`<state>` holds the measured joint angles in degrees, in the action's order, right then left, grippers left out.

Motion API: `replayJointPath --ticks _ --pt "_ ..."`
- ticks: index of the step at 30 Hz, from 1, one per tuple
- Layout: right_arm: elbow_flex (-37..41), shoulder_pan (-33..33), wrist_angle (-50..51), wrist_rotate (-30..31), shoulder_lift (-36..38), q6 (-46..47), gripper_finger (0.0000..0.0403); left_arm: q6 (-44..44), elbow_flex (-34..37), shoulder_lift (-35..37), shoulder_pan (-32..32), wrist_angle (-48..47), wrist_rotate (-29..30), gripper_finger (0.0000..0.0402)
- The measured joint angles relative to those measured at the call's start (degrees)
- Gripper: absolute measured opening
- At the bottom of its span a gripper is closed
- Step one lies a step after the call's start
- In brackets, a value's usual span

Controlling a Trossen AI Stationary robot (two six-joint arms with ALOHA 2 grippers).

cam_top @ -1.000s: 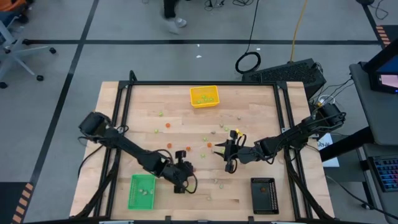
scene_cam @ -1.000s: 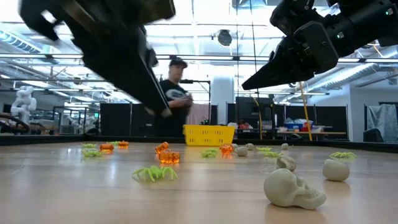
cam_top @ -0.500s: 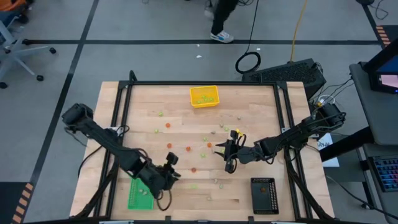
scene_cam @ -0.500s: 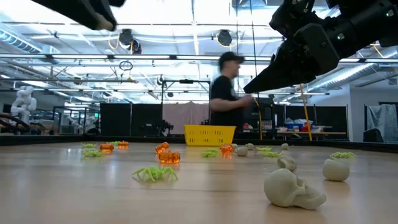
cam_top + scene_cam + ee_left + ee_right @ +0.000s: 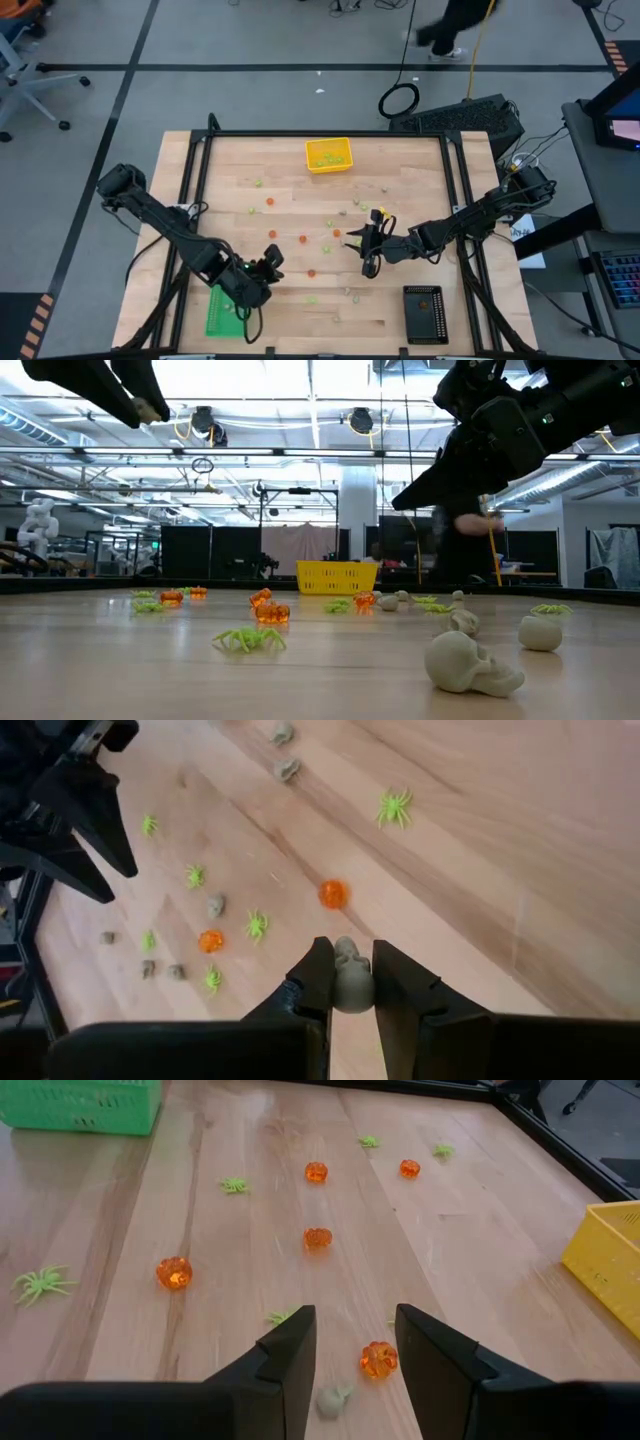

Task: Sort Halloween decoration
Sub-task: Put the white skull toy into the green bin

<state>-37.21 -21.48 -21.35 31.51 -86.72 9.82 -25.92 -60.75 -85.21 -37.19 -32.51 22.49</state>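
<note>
**Carrying the skull to the right tray**

In the left wrist view, the left gripper (image 5: pixel 350 982) is pinching a pale skull (image 5: pixel 349 982) between its fingers, lifted above the table (image 5: pixel 400 180). From above, that gripper (image 5: pixel 262 275) is hanging just beside the green tray (image 5: pixel 222 312). A good drop probably means centring over the proper tray's well before letting go, and releasing low so the skull is not bouncing out.

Farther off, the right gripper (image 5: pixel 350 1348) is waiting mid-table with its jaws spread and empty over an orange pumpkin (image 5: pixel 378 1359). Spiders (image 5: pixel 393 806), pumpkins and skulls are lying scattered beyond, towards the yellow tray (image 5: pixel 328 155).
</note>
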Motion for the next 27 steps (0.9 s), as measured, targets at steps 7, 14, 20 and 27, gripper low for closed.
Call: replayJointPath --ticks 7,14,20,27 --pt "0.00 -0.02 0.12 0.00 0.00 -0.02 0.0128 8.52 0.00 0.00 -0.06 0.23 1.88 0.0043" --pt "0.00 -0.01 0.23 0.00 0.00 -0.02 0.0128 29.15 0.00 0.00 -0.52 0.46 2.11 0.0043" --pt "0.00 0.00 0.23 0.00 0.00 -0.02 0.0128 43.98 0.00 0.00 -2.42 -0.19 -0.24 0.0043" --pt "0.00 -0.01 0.22 0.00 -0.11 0.00 0.0128 56.01 0.00 0.00 -5.87 -4.02 -11.91 0.0043"
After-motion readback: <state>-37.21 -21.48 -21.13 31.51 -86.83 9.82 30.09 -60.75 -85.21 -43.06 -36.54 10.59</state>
